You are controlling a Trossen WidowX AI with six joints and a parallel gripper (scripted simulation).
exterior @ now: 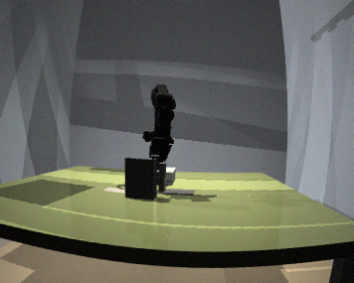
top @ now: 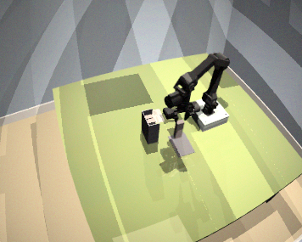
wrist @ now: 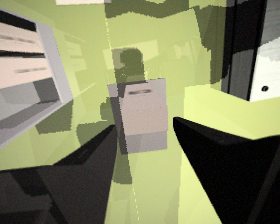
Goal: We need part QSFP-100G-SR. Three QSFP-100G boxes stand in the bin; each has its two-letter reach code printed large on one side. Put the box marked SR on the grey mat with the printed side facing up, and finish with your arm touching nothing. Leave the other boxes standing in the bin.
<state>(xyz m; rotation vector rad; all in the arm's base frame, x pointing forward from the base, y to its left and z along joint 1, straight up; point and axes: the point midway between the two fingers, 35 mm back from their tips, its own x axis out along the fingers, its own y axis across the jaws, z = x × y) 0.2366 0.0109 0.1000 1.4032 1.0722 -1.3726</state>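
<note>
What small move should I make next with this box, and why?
I'd raise the fingers straight up, clear of the box: gaps show on both sides of it, and it appears to stand upright on the grey mat. It probably needs laying down afterwards.

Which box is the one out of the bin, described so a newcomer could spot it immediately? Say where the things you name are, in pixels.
Find the white base block (top: 215,121) (exterior: 171,175) under the black arm, then the grey mat (top: 185,147) (wrist: 145,144) near it. The pale pinkish box (top: 179,129) (wrist: 145,116) stands upright at that mat, below the open gripper (top: 176,115) (wrist: 144,125). Unlike its neighbours, it is outside the dark bin (top: 150,130) (exterior: 140,179).
</note>
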